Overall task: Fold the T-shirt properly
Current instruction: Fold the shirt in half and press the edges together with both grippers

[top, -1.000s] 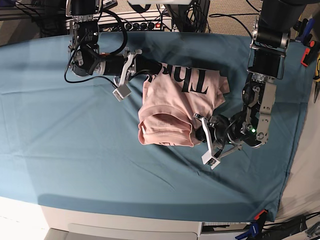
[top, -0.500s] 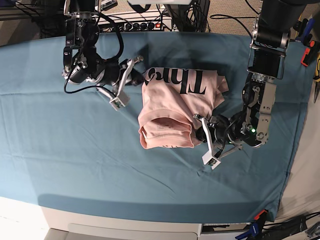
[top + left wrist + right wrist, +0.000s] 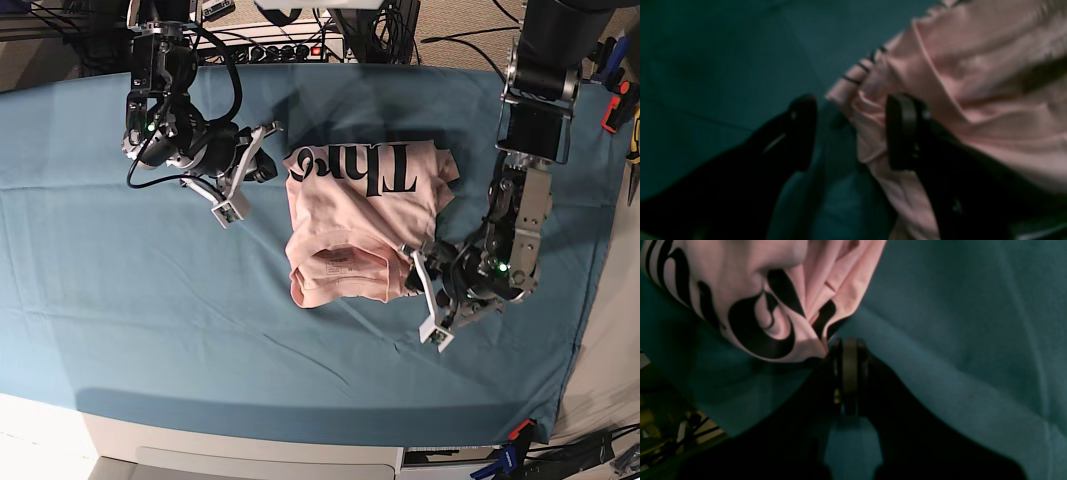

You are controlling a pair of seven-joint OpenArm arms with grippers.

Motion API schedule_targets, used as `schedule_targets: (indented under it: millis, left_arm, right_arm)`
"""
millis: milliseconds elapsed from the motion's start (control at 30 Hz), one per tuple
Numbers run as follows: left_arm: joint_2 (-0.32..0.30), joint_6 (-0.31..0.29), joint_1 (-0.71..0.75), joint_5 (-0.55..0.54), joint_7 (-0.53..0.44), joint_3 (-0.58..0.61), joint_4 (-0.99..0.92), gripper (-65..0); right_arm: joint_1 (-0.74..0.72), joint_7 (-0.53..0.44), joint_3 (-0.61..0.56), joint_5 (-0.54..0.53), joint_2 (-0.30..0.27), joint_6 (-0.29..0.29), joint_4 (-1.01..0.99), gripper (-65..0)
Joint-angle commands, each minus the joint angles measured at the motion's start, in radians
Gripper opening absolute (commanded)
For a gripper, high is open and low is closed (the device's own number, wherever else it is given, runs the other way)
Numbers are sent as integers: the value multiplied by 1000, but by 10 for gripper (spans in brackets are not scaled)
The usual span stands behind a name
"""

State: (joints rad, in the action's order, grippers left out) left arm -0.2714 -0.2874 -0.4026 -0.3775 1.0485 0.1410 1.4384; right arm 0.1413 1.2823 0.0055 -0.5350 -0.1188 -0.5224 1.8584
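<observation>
"T-shirt (image 3: pixel 360 215): one, bunched mid-worktop (image 3: pixel 180 320). Change?"

"Left tool (image 3: pixel 850 133), at its four o'clock: jaws now spread, hem released. Right tool (image 3: pixel 849 343), at its ten: closed, apparently empty. Lettering less tilted; folding probably needs a fresh grip and flattening."

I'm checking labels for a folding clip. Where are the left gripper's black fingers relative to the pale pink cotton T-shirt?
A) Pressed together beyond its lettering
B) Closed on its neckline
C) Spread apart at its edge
C: the left gripper's black fingers stand wide apart, one over the pale pink T-shirt's edge.
</observation>
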Motion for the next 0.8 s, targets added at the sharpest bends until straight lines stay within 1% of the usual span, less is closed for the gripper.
schedule_targets:
  millis: [0, 100, 133, 167, 200, 233, 267, 300, 333, 367, 467, 533, 633, 733, 767]
  left_arm:
    - [-3, 4, -37, -4, -16, -6, 18, -308]
    - [-6, 2, -51, -15, 18, -6, 46, -315]
    - [-12, -2, -56, -35, 26, -7, 63, -331]
    - [-21, -22, -59, -61, 28, -7, 81, -371]
    - [-31, -38, -61, -89, 28, -7, 99, -435]
    - [-43, -48, -60, -119, 28, -14, 115, -514]
    - [-51, -63, -60, -156, 31, -24, 125, -606]
    - [-59, -80, -59, -202, 43, -40, 131, -650]
    - [-64, -91, -58, -258, 61, -61, 132, -650]
    - [-64, -118, -53, -313, 84, -90, 132, -650]
    - [-64, -200, -13, -512, 158, -196, 132, -650]
    - [-64, -248, 31, -639, 211, -259, 132, -650]
    - [-64, -308, 103, -818, 282, -329, 132, -650]
    - [-64, -345, 179, -970, 347, -372, 132, -650]
    - [-63, -355, 206, -1010, 348, -380, 132, -650]
  right_arm:
    - [-12, -24, 3, -14, -6, 0, 19, -650]
    - [-25, -32, 3, -36, -6, 1, 27, -650]
    - [-32, -36, 3, -45, -5, 0, 35, -650]
    - [-40, -42, 3, -52, -5, 0, 44, -650]
    - [-47, -49, 3, -52, 1, -2, 55, -650]
    - [-53, -53, 3, -51, 11, -2, 64, -650]
    - [-58, -57, 4, -52, 24, -2, 71, -650]
    - [-61, -61, 5, -54, 39, -2, 75, -650]
    - [-64, -66, 6, -70, 54, -2, 79, -650]
    - [-64, -66, 10, -101, 71, -3, 79, -650]
    - [-70, -63, 17, -186, 118, -49, 78, -650]
    - [-75, -61, 17, -219, 137, -69, 78, -650]
    - [-84, -61, 15, -237, 142, -77, 77, -650]
    - [-95, -65, 17, -230, 142, -81, 77, -650]
    - [-101, -68, 17, -219, 142, -82, 77, -650]
